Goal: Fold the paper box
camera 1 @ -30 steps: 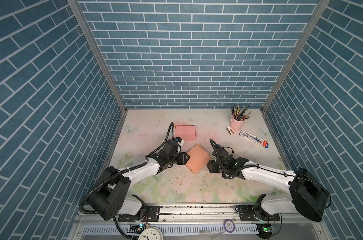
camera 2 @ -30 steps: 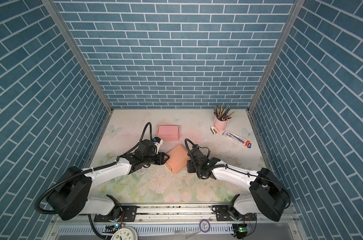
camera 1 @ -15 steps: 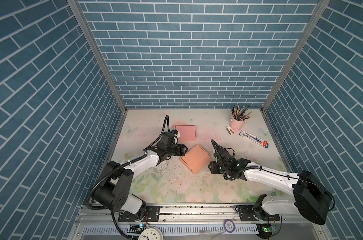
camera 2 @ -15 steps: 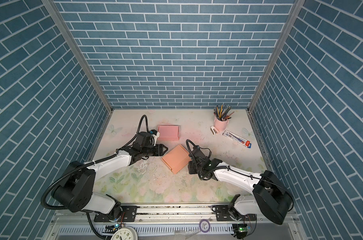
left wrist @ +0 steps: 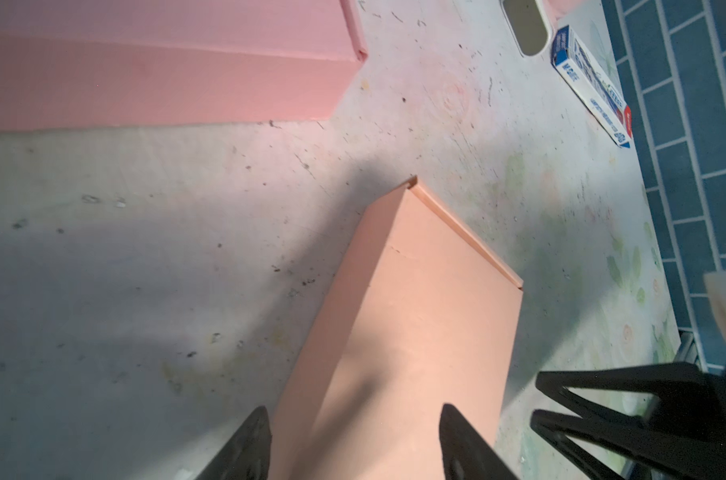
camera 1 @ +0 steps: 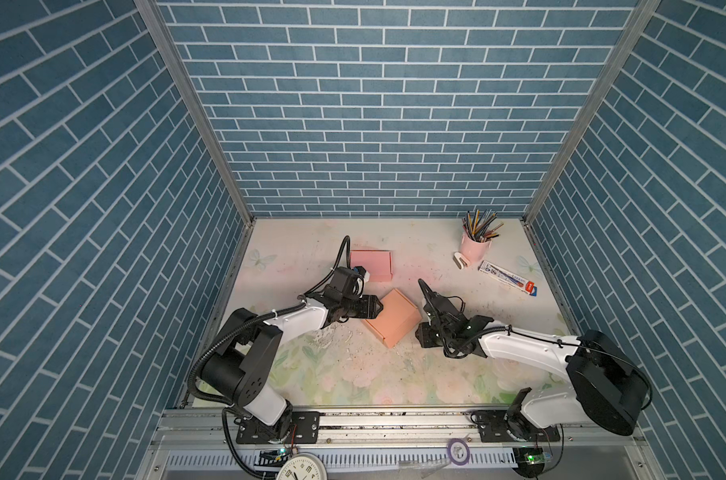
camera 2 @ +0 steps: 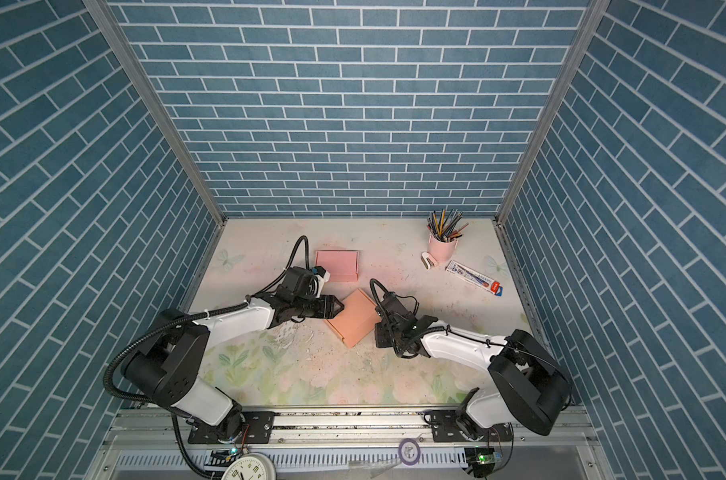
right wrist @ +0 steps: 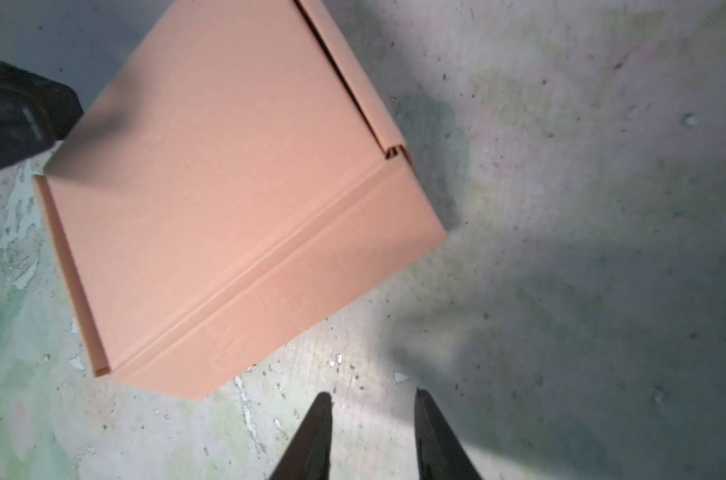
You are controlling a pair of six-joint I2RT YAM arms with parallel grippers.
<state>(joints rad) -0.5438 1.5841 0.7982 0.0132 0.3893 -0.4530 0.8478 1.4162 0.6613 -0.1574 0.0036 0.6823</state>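
The orange paper box [camera 1: 391, 318] [camera 2: 353, 318] lies folded shut, lid down, in the middle of the table in both top views. My left gripper [camera 1: 377, 308] [camera 2: 340, 309] is at its left corner. In the left wrist view the jaws [left wrist: 353, 411] stand wide apart, with the box [left wrist: 415, 311] running out between them. My right gripper [camera 1: 421, 332] [camera 2: 380, 332] rests just off the box's right side. The right wrist view shows it [right wrist: 371, 397] open by a narrow gap over bare table, a short way from the box [right wrist: 228, 187].
A pink box [camera 1: 370, 265] [camera 2: 337, 265] [left wrist: 157, 62] lies behind the left gripper. At the back right stand a pink cup of pencils [camera 1: 473, 249] [camera 2: 442, 249], a small white item [camera 1: 461, 261] and a flat blue-white carton [camera 1: 507, 277] [camera 2: 474, 278] [left wrist: 589, 83]. Blue brick walls enclose three sides.
The left gripper drew back towards the pink box, then came forward to the orange box's corner with its jaws wider. The right jaws narrowed; that arm hardly moved. The box stayed put.
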